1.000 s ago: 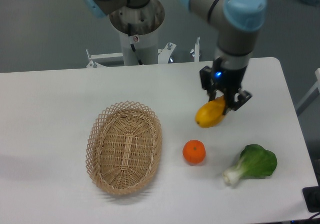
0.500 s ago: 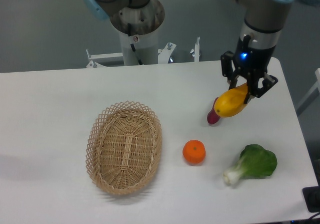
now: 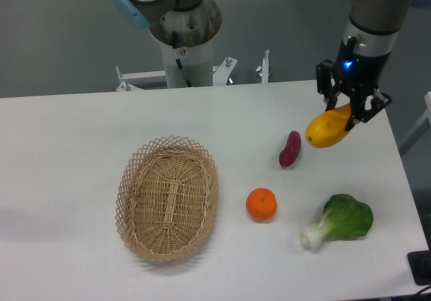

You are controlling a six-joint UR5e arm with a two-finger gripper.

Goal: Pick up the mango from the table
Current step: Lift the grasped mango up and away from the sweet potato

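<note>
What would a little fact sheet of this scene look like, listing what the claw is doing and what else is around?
claw: shut on the mango
mango: yellow, held at one end, lifted off the table
sweet potato: purple, lying left of the mango
orange: near the table's middle
bok choy: front right
basket: wicker, nothing inside

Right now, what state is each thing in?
gripper: shut on the mango
mango: held, tilted, off the table
sweet potato: lying on the table
orange: on the table
bok choy: lying on the table
basket: upright, empty
</note>
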